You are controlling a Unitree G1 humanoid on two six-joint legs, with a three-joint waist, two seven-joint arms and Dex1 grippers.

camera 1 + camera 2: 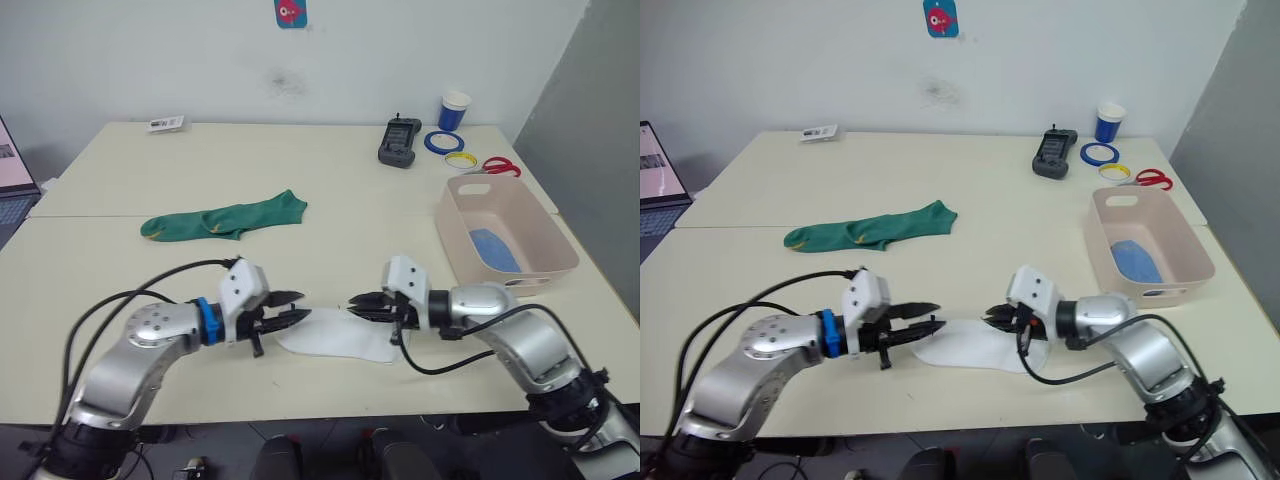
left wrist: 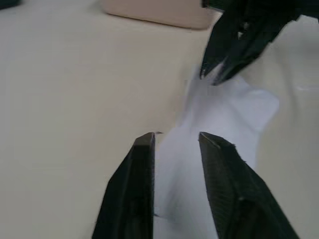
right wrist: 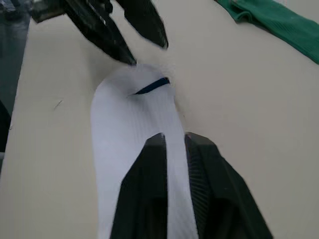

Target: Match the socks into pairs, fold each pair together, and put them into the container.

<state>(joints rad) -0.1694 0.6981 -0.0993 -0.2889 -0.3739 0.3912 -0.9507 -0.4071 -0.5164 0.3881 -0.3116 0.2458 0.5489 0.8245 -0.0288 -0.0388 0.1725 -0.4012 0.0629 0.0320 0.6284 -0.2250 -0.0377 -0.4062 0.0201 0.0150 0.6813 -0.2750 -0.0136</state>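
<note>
On the desk [image 1: 120, 290] we see the pink container [image 1: 545, 255] holding blue socks [image 1: 494, 250]. Green socks [image 1: 225, 217] lie well left of it. The white socks [image 1: 340, 338] lie between our parted left claw [image 1: 296, 315] and narrowly gapped right claw [image 1: 358, 303]. No writing is legible.

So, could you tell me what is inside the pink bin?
Inside the pink bin lies light blue fabric, apparently folded socks. Its near wall hides part of the floor.

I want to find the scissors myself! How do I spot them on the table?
Start at the pink container by the table's right edge, then look just behind it, toward the wall. The scissors lie flat there beside two tape rings; the scissors alone have red handles.
</note>
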